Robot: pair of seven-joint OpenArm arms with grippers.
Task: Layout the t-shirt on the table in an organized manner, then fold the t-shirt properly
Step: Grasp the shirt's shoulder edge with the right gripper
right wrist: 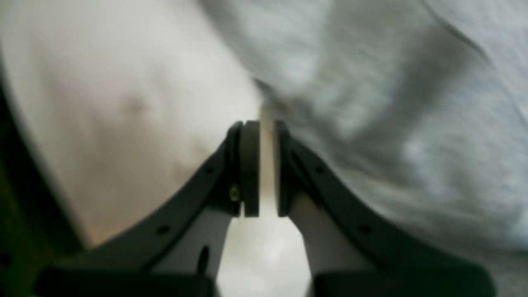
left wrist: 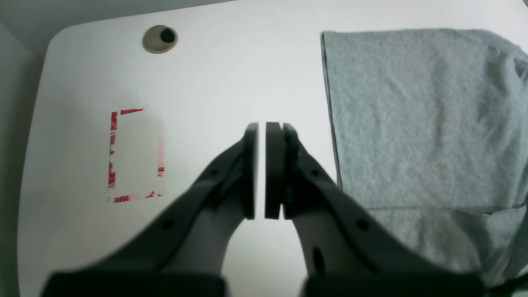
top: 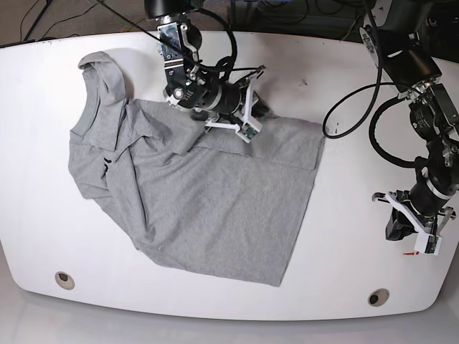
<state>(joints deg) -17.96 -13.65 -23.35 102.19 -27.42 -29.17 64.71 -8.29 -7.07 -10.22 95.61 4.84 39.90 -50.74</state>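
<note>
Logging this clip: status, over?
Both grippers shut, empty: left over bare table, right at shirt's edge. Heather-grey cotton t-shirt spread, wrinkled, unfolded. Nothing blocking.

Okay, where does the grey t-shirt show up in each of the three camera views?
Left wrist: the t-shirt fills the right side, its straight edge running down beside the shut left tool.
Right wrist: blurred grey cloth covers the upper right, just beyond the right tool.
Base: it lies spread across the centre-left of the table.
Shared landmark: the white table, seen bare in all three views.
</note>
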